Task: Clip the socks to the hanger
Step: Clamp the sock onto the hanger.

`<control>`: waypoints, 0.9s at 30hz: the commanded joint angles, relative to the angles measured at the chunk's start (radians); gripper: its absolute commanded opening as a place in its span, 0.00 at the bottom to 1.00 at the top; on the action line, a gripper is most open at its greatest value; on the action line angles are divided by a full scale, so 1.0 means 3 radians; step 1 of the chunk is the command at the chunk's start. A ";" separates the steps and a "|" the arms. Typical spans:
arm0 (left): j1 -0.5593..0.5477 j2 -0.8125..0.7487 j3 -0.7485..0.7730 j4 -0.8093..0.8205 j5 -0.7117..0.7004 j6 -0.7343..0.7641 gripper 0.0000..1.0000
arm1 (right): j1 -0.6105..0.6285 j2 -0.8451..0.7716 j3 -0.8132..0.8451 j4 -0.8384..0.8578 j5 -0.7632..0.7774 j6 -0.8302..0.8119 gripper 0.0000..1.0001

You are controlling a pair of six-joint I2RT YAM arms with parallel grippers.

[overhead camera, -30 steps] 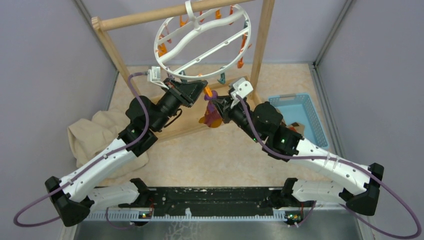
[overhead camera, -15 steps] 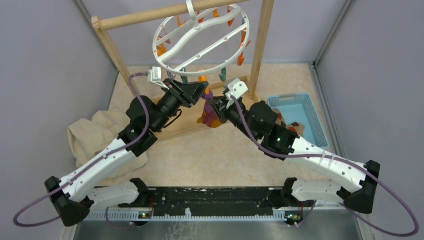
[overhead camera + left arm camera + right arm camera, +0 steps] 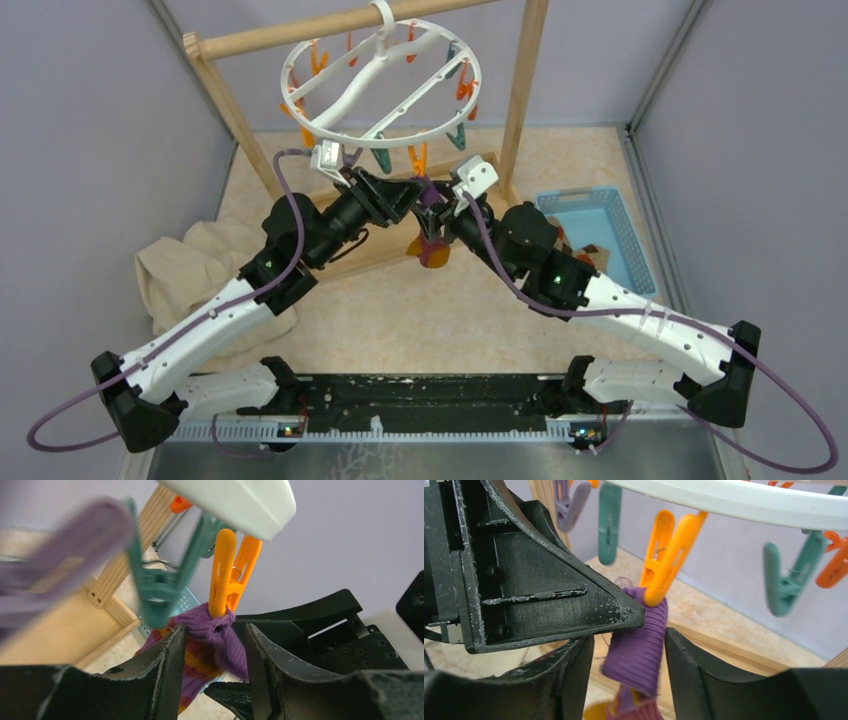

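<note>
The white ring hanger [image 3: 330, 128] hangs by its hook from the wooden rail. One of its orange clips [image 3: 227, 580] [image 3: 664, 560] grips the cuff of the maroon-purple sock [image 3: 432, 238] [image 3: 207, 647] [image 3: 639, 645], which dangles free below it. My left gripper [image 3: 408, 190] [image 3: 214, 660] is open, its fingers on either side of the sock. My right gripper [image 3: 437, 208] [image 3: 626, 675] is open too, with a gap on each side of the cuff. The two grippers meet nose to nose under the ring. A brown scrap [image 3: 588, 256] shows behind my right arm; I cannot tell if it is the other sock.
The wooden frame stand [image 3: 522, 90] carries the hanger, with its base bar just behind the grippers. A blue basket [image 3: 605, 205] sits at the right. A large beige cloth [image 3: 185, 270] lies at the left. Teal [image 3: 784, 585] and purple clips hang close to the sock.
Both grippers have opened and let go. The sock now hangs from the orange clip alone. The hanger ring has swung left and levelled out.
</note>
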 commanded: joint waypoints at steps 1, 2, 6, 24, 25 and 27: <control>-0.0006 -0.0069 -0.0012 -0.0052 0.0023 0.0018 0.52 | 0.0026 -0.0025 0.0129 0.0236 0.0069 -0.0064 0.59; -0.0005 -0.0084 -0.0016 -0.0066 0.0000 0.0035 0.52 | 0.0026 -0.0025 0.0122 0.0233 0.0075 -0.0073 0.61; -0.0003 -0.0187 -0.0049 -0.0155 -0.0199 0.0131 0.53 | 0.0026 -0.0063 0.0082 0.0196 0.0151 -0.0103 0.62; -0.0003 -0.0409 -0.0062 -0.0282 -0.0490 0.0412 0.55 | -0.1014 -0.0817 -0.0136 -0.0778 -0.1007 -0.0115 0.69; -0.0004 -0.0401 -0.0060 -0.0279 -0.0490 0.0416 0.55 | -0.1014 -0.0774 -0.0118 -0.0792 -0.1132 -0.0113 0.69; -0.0003 -0.0392 -0.0059 -0.0282 -0.0487 0.0422 0.55 | -0.1013 -0.0667 -0.0110 -0.0771 -0.1320 -0.0072 0.68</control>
